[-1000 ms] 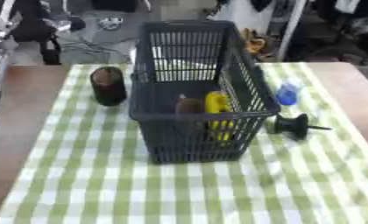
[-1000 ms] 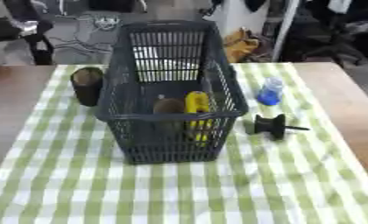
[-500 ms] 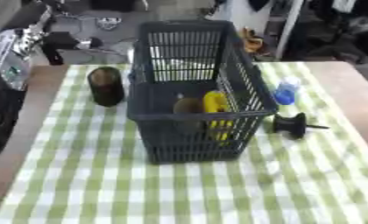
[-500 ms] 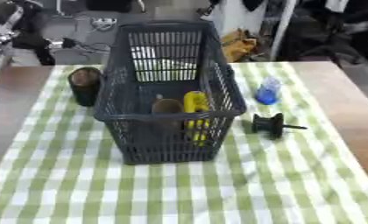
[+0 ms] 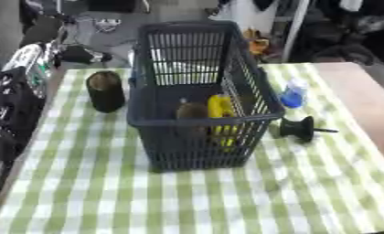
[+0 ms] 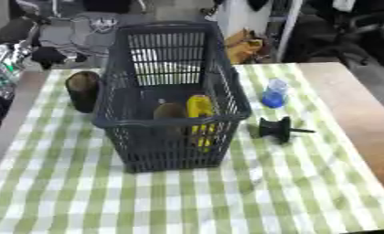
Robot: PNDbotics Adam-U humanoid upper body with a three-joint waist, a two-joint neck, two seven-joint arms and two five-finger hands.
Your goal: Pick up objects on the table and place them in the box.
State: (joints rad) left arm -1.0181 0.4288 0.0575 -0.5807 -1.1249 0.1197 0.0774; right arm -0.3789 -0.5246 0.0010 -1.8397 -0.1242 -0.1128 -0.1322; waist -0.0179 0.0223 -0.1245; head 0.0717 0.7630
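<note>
From my remote station I see a dark slatted basket standing upright at the middle of the worktop, which is spread with a green-and-white checked cloth. Inside the basket, against its near wall, lie a yellow object and a brown rounded object side by side. 3 things remain outside it: a dark brown cylinder upright just beside the basket's left wall, a small blue bottle upright near its right wall, and a black spool-like piece with a thin stem pointing right, lying on the cloth just in front of the bottle and apart from it. The basket stands between the cylinder and the 2 right-hand items. The near half of the cloth lies open, as does the strip right of the spool up to the bare wooden edge. Behind the far edge is clutter of dark gear. My left arm shows along the left border as black and silver parts; I cannot tell the state of the left hand, and the right hand shows in neither view.
</note>
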